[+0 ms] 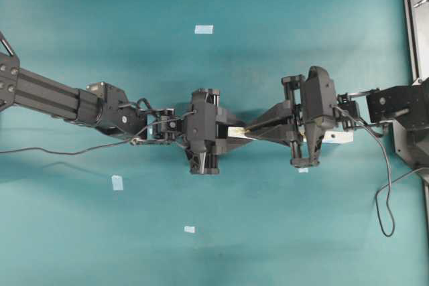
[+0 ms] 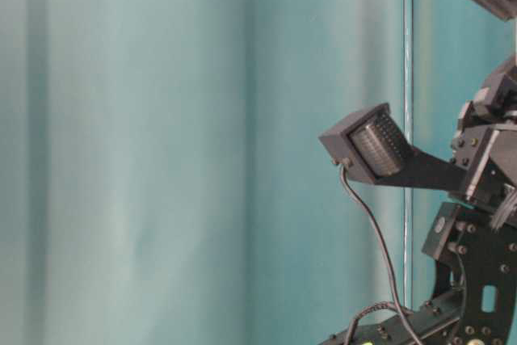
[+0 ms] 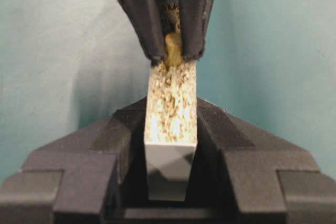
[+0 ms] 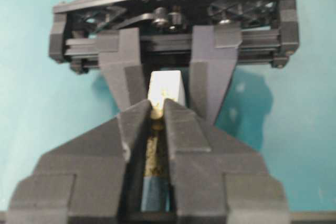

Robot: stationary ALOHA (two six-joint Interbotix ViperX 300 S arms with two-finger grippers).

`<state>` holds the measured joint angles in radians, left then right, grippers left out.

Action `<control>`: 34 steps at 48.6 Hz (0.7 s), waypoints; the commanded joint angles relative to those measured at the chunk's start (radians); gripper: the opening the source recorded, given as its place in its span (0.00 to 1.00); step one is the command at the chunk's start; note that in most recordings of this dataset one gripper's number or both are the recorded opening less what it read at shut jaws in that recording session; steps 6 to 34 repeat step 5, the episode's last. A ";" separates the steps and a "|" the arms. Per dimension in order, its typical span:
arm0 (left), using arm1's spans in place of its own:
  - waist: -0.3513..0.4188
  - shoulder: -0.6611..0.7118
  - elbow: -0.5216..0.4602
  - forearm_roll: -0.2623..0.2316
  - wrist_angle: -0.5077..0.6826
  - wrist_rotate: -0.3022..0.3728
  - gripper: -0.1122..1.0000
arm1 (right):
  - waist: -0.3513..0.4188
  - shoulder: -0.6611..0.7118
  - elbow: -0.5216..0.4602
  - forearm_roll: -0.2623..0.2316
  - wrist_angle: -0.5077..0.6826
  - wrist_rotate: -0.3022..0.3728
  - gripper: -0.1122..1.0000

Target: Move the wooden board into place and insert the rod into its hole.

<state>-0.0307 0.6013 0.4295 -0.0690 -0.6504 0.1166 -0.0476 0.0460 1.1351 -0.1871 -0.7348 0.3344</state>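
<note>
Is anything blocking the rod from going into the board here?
Nothing visible. The right end effector holds the rod right at the end of the board, which the left end effector grips. The hole itself isn't visible.

Teal worktop (image 1: 268, 232) all across, flat and even, dotted with small pale blue tape squares (image 1: 204, 29). Both arms are matte black, left hand (image 3: 170, 124) and right hand (image 3: 170, 56) alike. The wooden board (image 3: 170, 108) shows a pale, whitish face with speckled tan grain, its end face grey-white. The rod (image 3: 172, 50) is a yellowish cream-beige.
</note>
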 commanded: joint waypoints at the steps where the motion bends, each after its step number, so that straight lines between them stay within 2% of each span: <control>1: -0.014 -0.011 0.014 0.002 0.023 -0.002 0.34 | 0.015 0.006 0.014 -0.002 0.032 0.009 0.18; 34: -0.014 -0.011 0.014 0.002 0.023 -0.002 0.34 | 0.015 0.006 0.017 -0.002 0.041 0.017 0.18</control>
